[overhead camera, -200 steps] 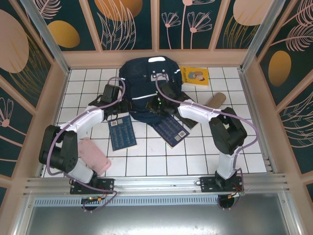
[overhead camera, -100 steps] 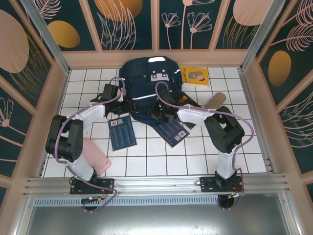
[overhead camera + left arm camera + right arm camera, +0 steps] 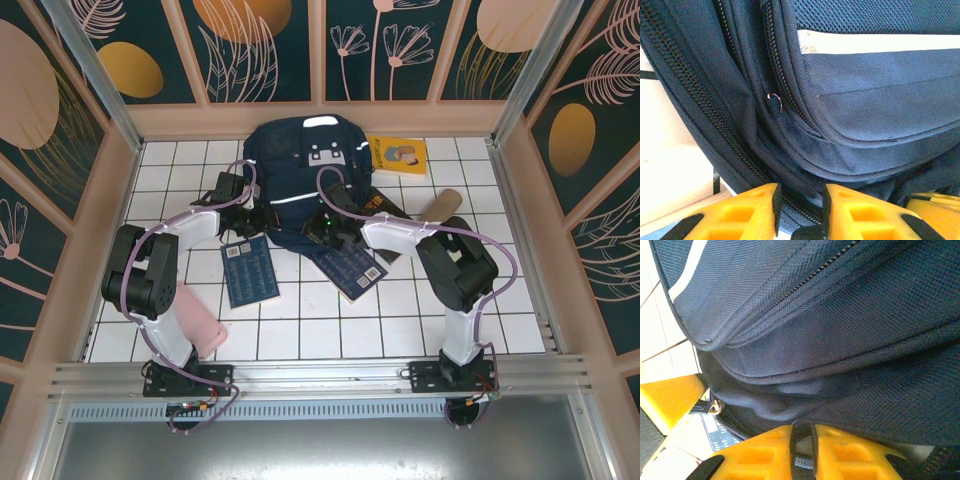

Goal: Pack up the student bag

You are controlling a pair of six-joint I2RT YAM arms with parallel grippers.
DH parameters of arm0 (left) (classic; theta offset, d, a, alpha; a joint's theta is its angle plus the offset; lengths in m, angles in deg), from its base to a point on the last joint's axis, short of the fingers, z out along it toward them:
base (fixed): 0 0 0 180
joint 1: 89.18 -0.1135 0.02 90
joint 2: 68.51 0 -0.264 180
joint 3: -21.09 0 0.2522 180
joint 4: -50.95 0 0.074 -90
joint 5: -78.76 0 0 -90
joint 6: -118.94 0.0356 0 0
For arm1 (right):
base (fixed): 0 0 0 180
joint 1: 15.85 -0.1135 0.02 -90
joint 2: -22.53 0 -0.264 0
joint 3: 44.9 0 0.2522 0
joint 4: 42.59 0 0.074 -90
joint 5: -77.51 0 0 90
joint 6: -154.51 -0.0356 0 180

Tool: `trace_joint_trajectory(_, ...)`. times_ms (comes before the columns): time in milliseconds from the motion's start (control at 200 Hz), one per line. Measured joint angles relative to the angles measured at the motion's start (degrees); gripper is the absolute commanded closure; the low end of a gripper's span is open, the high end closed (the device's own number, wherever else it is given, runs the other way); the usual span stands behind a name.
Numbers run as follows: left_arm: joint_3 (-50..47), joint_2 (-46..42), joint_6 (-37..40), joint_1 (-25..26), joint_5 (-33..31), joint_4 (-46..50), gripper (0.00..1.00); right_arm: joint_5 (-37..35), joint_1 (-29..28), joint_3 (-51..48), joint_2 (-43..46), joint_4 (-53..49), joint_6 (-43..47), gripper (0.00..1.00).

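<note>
On white tiles [image 3: 300,320], left claw [image 3: 800,202] and right claw [image 3: 804,432] pinch the woven student bag [image 3: 290,165].

No text is legible anywhere. The dark-blue flat book [image 3: 250,272] w/ pale label patches, just on the near side of the left gripper [image 3: 257,216] fingers, has print too small to read. Same for the 2nd dark-blue flat book [image 3: 355,270] by the right gripper [image 3: 325,228] fingers. The yellow flat book [image 3: 397,156], well beyond the right fingers, has a cover pic but unreadable wording. No lettering shows on the navy-blue fabric backpack [image 3: 300,165] pinched betw. both finger pairs.
</note>
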Motion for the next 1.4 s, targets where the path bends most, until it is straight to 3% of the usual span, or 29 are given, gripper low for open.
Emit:
trace_joint_trajectory(986, -1.4, -1.9, -6.3, 0.0, 4.7, 1.8, 0.75, -1.1, -0.4, 1.0, -0.9, -0.5, 0.0, 0.8)
trace_joint_trajectory(1031, -1.4, -1.6, -6.5, 0.0, 5.0, 1.5, 0.78, -1.1, -0.4, 1.0, -0.9, -0.5, 0.0, 0.8)
trace_joint_trajectory(1156, -1.4, -0.2, -7.0, 0.0, 5.7, 0.7, 1.0, -1.3, -0.5, 1.0, -0.9, -0.5, 0.0, 0.8)
trace_joint_trajectory(1401, -2.0, -1.1, -7.2, 0.1, 5.2, 0.3, 1.0, -2.4, -1.0, 1.3, -0.2, -0.9, 0.1, 0.63)
